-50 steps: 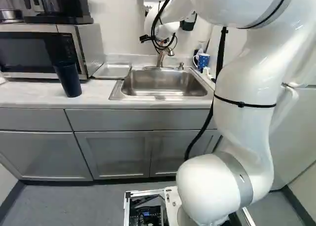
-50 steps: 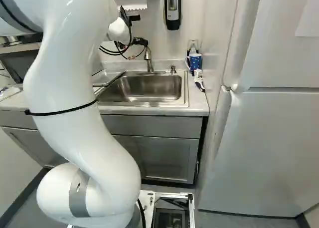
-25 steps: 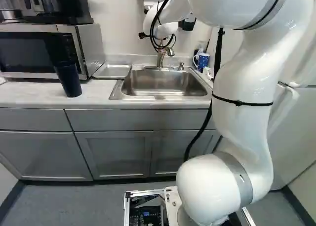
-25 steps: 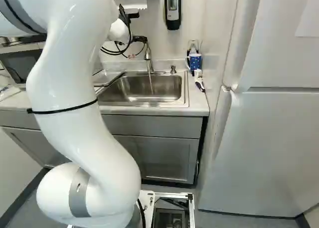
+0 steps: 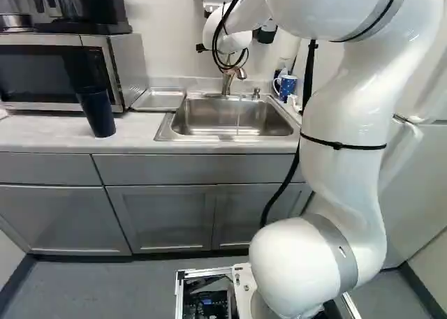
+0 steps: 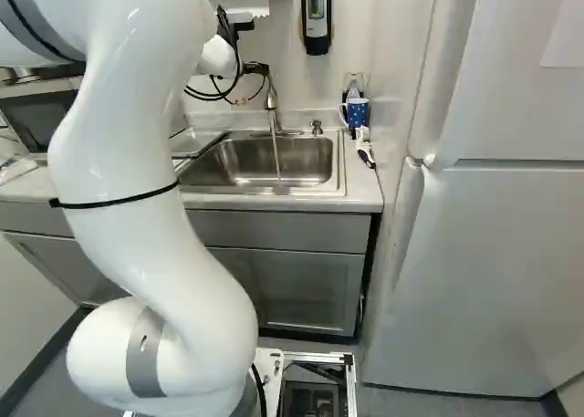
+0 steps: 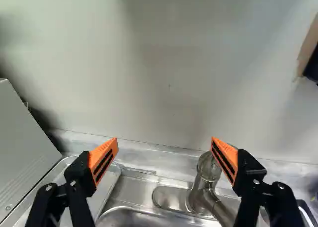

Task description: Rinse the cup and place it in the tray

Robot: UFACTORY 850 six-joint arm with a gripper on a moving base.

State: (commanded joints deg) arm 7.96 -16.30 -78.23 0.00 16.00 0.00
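Note:
Beside the faucet (image 6: 272, 102), my gripper (image 6: 255, 68) shows only in part in the right base view. In the wrist view the gripper (image 7: 165, 148) stands open and empty, one finger close to the faucet's metal top (image 7: 208, 167). Water runs into the sink (image 5: 202, 116). A dark blue cup (image 5: 98, 113) stands on the counter in front of the microwave, left of the sink in the left base view. The metal tray (image 5: 159, 99) lies between microwave and sink. A blue dotted mug (image 6: 357, 113) stands behind the sink's far right corner.
The microwave (image 5: 63, 71) bounds the counter on the left, with a coffee maker (image 5: 77, 8) on it. A dispenser (image 6: 316, 15) hangs on the wall above the sink. A white brush-like item (image 6: 364, 148) lies by the mug. The fridge (image 6: 484, 253) rises at the right.
A stream of water now falls from the faucet. My arm has shifted slightly, its wrist still beside the faucet. The cup and tray have not moved.

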